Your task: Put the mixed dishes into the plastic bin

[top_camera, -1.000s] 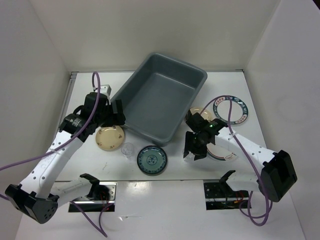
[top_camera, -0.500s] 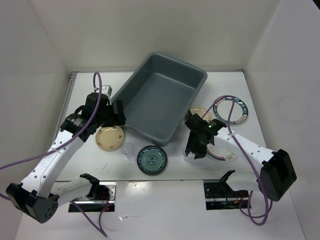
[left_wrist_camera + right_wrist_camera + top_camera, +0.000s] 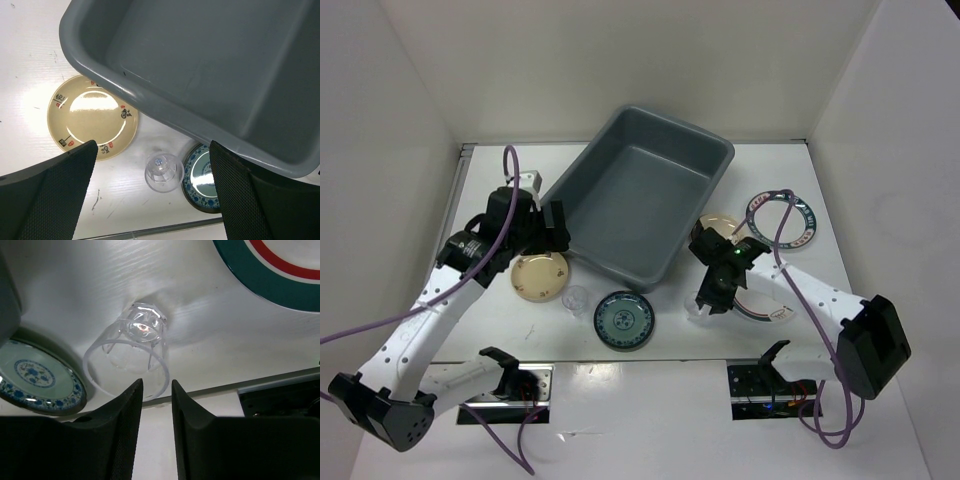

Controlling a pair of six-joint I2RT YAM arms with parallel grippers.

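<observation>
One clear cup [image 3: 131, 347], rim betw. close-set tips of R gripper [image 3: 156, 386].

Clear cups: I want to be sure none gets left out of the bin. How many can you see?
2. One clear cup stands between the beige plate and the teal plate; the other sits at the right gripper's fingertips. The bin looks empty.

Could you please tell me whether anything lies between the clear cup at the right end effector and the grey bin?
Nothing visible does. From the clear cup to the bin, only the bin's own wall would have to be cleared.
</observation>
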